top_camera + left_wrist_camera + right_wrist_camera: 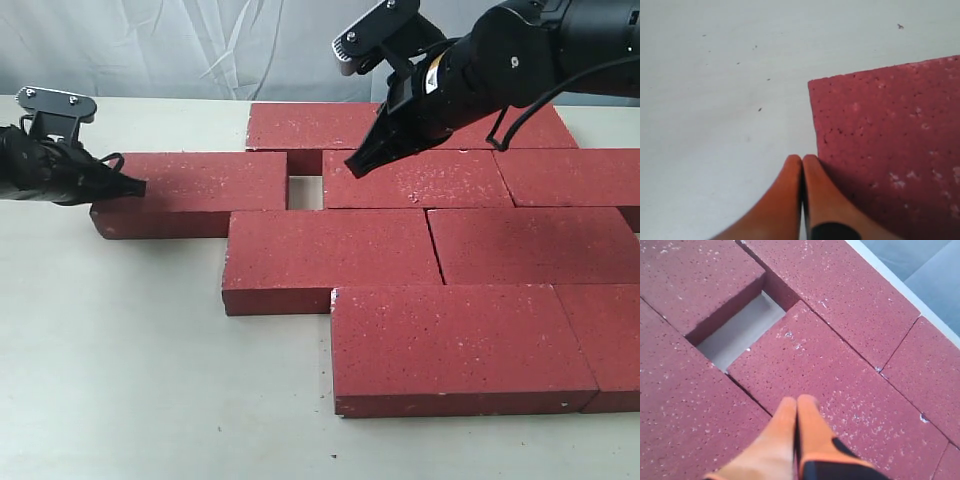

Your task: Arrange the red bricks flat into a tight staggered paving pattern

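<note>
Nine red bricks (330, 260) flat on the pale table (120, 400), staggered in four rows. Nearest row: one full front brick (450, 345) tight against a corner brick (612, 340) cut off at the right edge. Next row back: two more, snug, shifted left. Third row: a left-end brick (190, 190) poking out to the left, then a small square gap (305, 192) with bare table showing, then the middle brick (420, 180). Over on that side, the left claw (140, 186) clenched on nothing, tip right at the outer end of the left-end brick, by its corner. Meanwhile the right claw (353, 167) pinched closed too, empty, angled down over the middle brick just beside the gap. Can't tell if the left tip actually touches; the right one doesn't. Back row partly hidden behind the right arm (520, 60).
</note>
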You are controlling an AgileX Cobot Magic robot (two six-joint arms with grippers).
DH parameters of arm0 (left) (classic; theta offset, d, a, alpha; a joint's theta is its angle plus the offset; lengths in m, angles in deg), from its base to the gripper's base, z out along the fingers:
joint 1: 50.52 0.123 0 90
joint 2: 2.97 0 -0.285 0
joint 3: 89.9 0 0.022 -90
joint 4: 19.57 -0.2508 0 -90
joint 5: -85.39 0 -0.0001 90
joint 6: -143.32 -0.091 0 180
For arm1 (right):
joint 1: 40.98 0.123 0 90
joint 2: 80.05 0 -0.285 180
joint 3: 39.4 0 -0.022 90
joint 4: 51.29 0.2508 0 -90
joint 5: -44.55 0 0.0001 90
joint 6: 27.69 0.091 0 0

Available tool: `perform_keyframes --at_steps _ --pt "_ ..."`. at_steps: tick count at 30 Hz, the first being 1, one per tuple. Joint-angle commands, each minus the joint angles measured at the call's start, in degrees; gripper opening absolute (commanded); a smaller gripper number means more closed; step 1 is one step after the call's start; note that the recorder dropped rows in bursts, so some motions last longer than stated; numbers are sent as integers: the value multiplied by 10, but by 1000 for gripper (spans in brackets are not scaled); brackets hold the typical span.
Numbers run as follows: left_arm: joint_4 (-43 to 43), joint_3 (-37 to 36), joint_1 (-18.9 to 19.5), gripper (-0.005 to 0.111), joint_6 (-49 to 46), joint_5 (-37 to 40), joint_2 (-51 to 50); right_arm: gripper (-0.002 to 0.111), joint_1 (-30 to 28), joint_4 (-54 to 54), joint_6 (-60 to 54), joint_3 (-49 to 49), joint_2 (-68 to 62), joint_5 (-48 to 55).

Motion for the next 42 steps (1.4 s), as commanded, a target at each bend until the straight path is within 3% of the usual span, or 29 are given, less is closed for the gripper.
perform_keyframes --at_steps 1,26,31,37,42 --pt "-4 1 -19 0 3 -8 -3 -1 -2 5 0 2 4 -2" --pt "-4 12 -68 0 3 -15 -3 -1 -2 13 0 3 4 -2" --pt "-4 12 -67 0 3 -14 -3 -1 -1 54 -2 3 4 -2" --pt "5 12 -67 2 2 -10 -3 -1 29 165 -131 3 -10 32" --pt "5 12 -67 20 2 -6 0 -1 71 225 -244 -4 -42 52"
